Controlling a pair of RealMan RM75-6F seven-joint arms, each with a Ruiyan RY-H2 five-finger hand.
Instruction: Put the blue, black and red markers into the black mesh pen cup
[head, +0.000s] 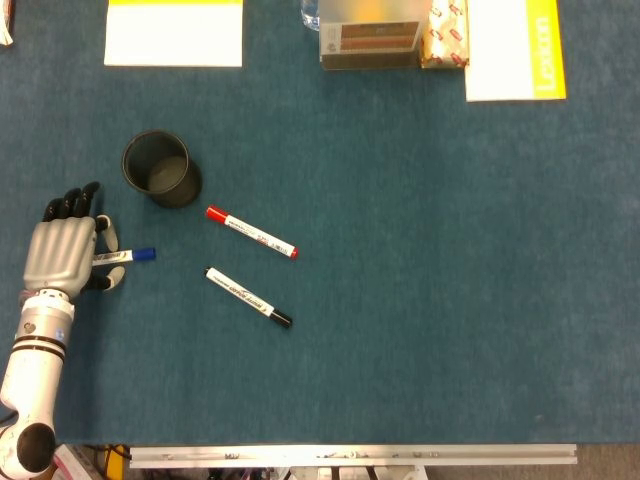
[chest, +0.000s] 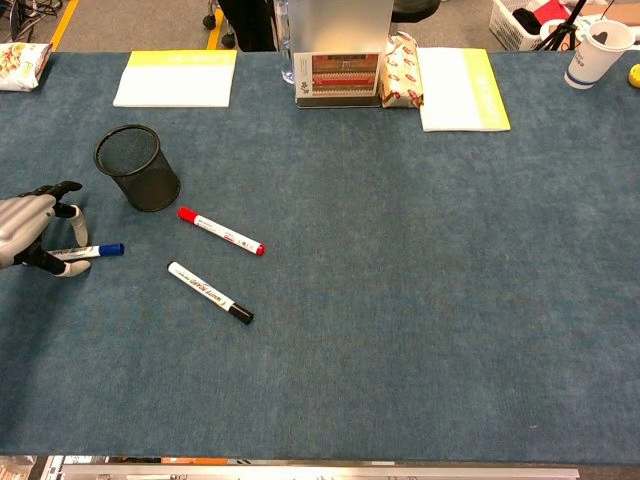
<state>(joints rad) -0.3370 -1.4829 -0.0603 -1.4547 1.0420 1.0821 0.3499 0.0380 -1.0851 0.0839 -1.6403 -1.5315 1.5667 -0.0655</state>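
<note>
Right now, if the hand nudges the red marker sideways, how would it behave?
The red marker looks like a rigid round barrel lying flat, so it would probably roll. The felt-like table may slow it. It lies free, so it could pivot.

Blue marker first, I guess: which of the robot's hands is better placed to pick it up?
The left hand: its fingers already surround the blue marker, close to the pen cup. The right hand is not in view.

Left hand (chest: 25, 232) around blue marker (chest: 95, 251)

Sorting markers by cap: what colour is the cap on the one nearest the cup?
Red cap, clearest in the head view.
</note>
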